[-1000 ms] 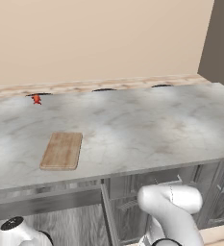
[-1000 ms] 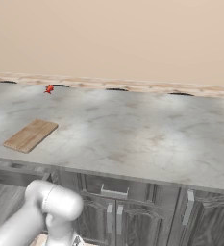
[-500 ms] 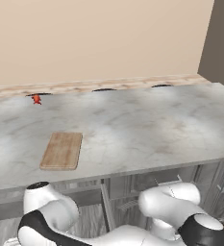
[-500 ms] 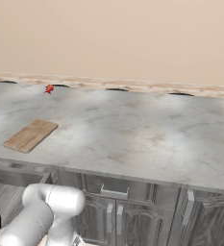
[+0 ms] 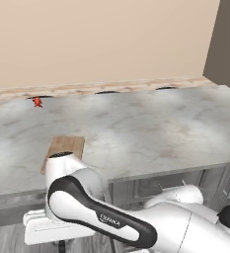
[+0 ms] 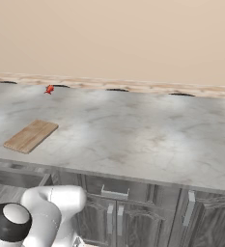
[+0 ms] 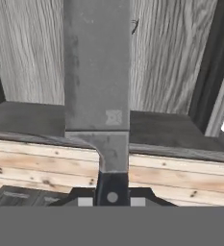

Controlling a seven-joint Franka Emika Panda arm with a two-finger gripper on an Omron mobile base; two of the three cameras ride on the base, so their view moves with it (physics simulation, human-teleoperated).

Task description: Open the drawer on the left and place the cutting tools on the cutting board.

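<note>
Lift-off: within the last second the arm (image 5: 96,212) has swung up before the counter (image 6: 147,140). The gripper (image 7: 112,198) is clamped on the knife (image 7: 96,72), blade toward 12 o'clock. The cutting board (image 6: 31,135) lies at 9 o'clock, so delivery looks next.

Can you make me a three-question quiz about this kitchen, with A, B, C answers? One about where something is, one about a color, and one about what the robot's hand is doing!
1. Where is the tiny red thing?
A. On the cutting board
B. At the back of the counter, by the wall
C. On the floor

2. What color is the cutting board?
A. Light brown
B. Blue
C. Black

3. What is the gripper doing?
A. Open and empty
B. Holding the board
C. Shut on a knife

Answers:
1. B: the tiny red thing sits on the counter near the wall.
2. A: the cutting board is pale wood.
3. C: in the hand view the knife sticks out from the gripper.
</note>
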